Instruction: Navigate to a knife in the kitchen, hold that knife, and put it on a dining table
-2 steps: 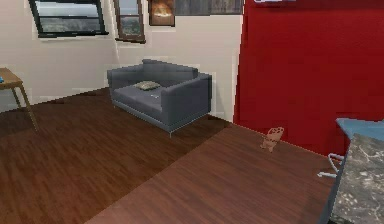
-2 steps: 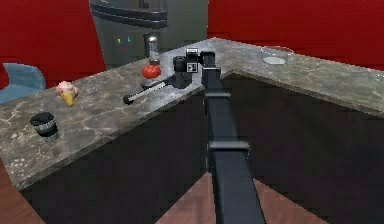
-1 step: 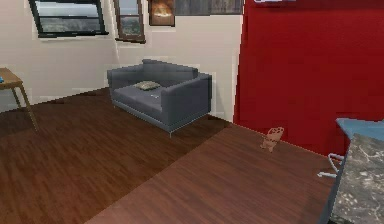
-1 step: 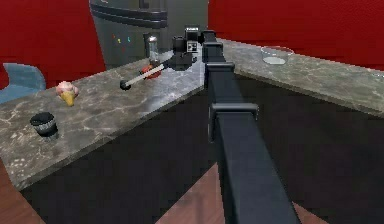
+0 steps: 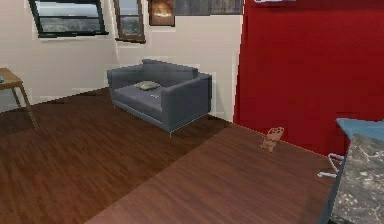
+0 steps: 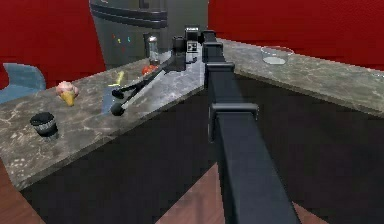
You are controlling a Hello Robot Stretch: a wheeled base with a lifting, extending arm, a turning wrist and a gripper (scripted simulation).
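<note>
A speckled grey stone counter spreads under and to either side of the gripper. Beyond the gripper stand a grey fridge and a red wall. In the forward view, a grey sofa sits on a dark wood floor below a cream wall with a window.

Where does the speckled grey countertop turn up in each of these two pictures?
Forward view: the countertop sits in the bottom right corner, cut off by the picture's edge.
Arm side view: the countertop runs across the picture from the left edge to the right edge, with small things standing on it.
Shared landmark: the red wall behind it, seen again along the top.
</note>
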